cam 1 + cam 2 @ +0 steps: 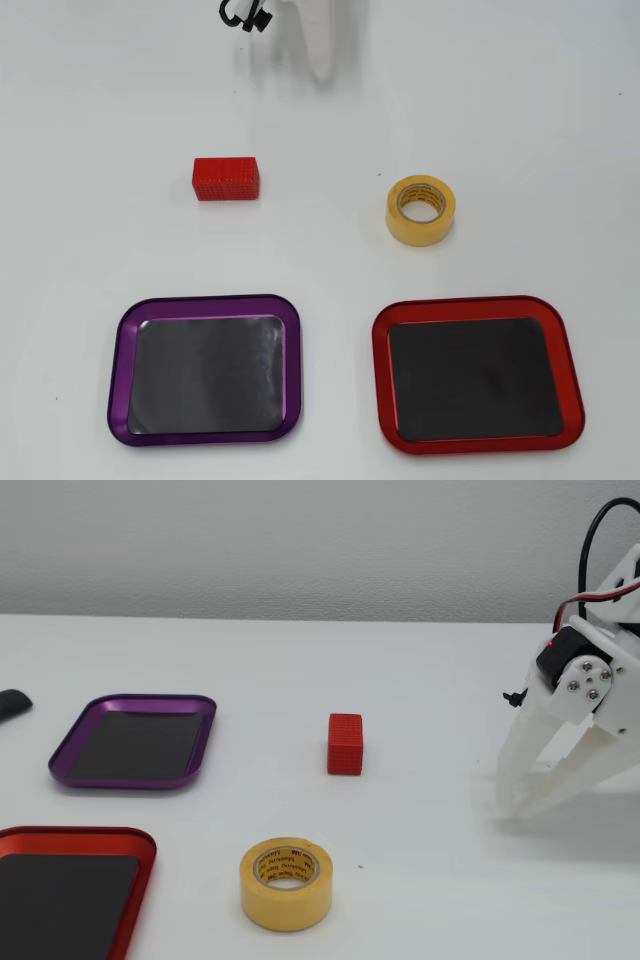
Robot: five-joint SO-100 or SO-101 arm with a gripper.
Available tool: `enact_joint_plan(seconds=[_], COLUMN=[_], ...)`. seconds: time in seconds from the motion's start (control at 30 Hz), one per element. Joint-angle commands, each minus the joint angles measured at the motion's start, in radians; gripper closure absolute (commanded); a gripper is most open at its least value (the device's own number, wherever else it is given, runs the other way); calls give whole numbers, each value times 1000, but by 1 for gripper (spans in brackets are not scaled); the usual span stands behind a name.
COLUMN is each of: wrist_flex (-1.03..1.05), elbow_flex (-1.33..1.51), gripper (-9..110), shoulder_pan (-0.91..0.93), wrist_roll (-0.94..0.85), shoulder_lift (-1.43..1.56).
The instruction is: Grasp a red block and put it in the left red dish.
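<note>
One red block [345, 744] sits mid-bench, well apart from the red dish [70, 842] at the near-left corner in the fixed view; the claw [520, 807], fingers closed and empty, should straddle its short sides squarely

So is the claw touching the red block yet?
Apart. The fixed view shows bare table between the claw and the red block; the overhead view shows the block standing alone.

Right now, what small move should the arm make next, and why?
Probably swing the pincer toward the red block and line it up above it. The pincer stands closed and empty, well apart from the block, which lies free on the table; the red dish holds nothing.
</note>
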Motion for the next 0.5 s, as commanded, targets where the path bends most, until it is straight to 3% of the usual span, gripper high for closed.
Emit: enact_joint_plan(seconds=[0.0, 0.47], wrist_flex=[-17, -28], elbow_flex=[6, 5], gripper=[102, 102], shoulder_pan=[-3, -3], wrist_roll=[-6, -8], shoulder_lift=[95, 95])
